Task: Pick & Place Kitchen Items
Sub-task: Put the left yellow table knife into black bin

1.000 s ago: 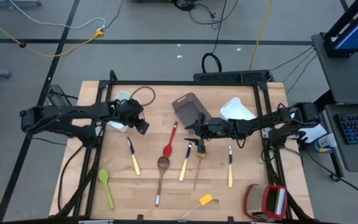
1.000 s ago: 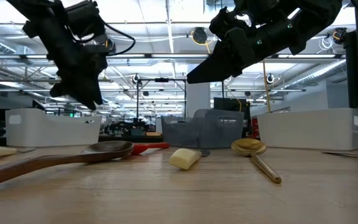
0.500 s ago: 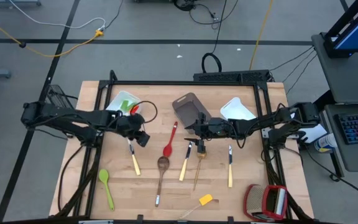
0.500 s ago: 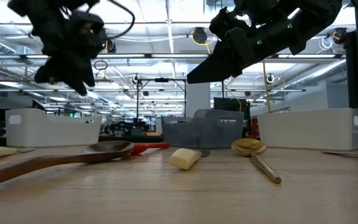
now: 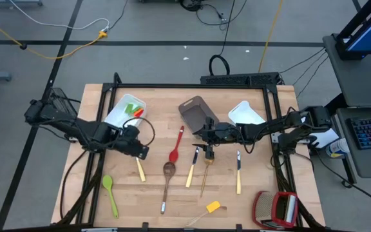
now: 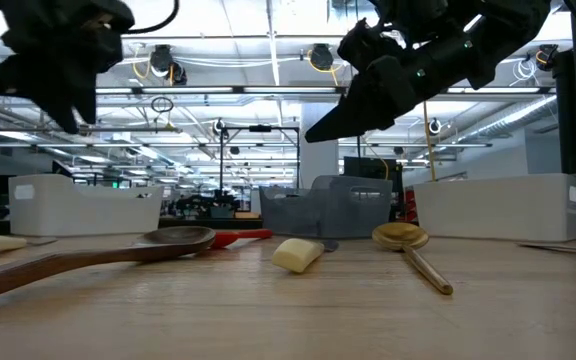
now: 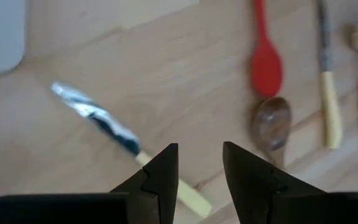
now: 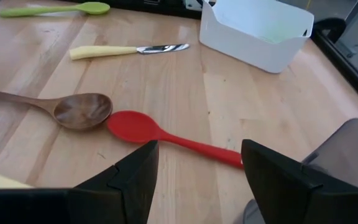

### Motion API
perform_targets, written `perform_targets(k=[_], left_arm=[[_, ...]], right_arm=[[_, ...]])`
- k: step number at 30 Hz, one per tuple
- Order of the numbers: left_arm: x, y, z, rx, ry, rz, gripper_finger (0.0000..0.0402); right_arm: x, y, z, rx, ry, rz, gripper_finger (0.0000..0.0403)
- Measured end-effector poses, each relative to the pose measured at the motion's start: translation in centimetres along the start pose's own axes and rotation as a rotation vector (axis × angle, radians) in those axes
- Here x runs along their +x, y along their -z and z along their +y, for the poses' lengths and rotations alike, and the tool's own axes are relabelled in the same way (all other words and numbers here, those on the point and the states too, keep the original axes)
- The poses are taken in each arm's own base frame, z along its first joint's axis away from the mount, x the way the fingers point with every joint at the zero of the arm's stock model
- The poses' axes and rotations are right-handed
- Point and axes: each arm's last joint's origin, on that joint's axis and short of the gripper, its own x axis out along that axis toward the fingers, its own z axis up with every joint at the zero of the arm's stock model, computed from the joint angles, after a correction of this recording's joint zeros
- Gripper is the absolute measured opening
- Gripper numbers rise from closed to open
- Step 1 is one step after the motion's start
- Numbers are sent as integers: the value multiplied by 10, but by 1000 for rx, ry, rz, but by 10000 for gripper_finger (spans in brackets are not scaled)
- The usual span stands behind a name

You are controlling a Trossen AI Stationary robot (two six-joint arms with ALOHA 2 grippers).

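My left gripper [image 5: 138,150] is open and empty. It hovers above the pale-handled knife [image 5: 138,166], whose handle [image 7: 180,190] lies just ahead of its fingertips [image 7: 201,167]. My right gripper [image 5: 200,134] is open and empty. It hangs above the table between the grey bin [image 5: 195,112] and the red spoon [image 5: 176,145]. A wooden spoon [image 5: 167,178], two more knives [image 5: 192,167] [image 5: 238,173], a gold spoon [image 5: 206,171], a green spoon [image 5: 110,194] and a yellow piece [image 5: 212,206] lie flat on the table.
A white bin [image 5: 125,111] at the far left holds green and red items. Another white bin [image 5: 246,113] stands at the far right. A red-and-silver object [image 5: 275,209] sits at the near right corner. A black frame runs along the table's edges.
My left gripper has moved from over the left white bin toward the table's near edge and now hangs over the pale-handled knife. The bin with its green and red items is uncovered.
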Motion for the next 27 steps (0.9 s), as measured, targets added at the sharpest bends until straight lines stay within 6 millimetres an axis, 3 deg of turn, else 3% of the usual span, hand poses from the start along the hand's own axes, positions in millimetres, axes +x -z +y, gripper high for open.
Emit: perform_targets(k=[14, 20, 27], left_arm=[[21, 28, -5, -228, -154, 130, 129], [31, 35, -10, -217, -174, 177, 129], [35, 43, -18, -194, -120, 186, 129]], right_arm=[[0, 0, 0, -73, 0, -1, 224], [0, 0, 0, -78, 0, -1, 224], [-1, -4, 9, 104, -100, -35, 224]])
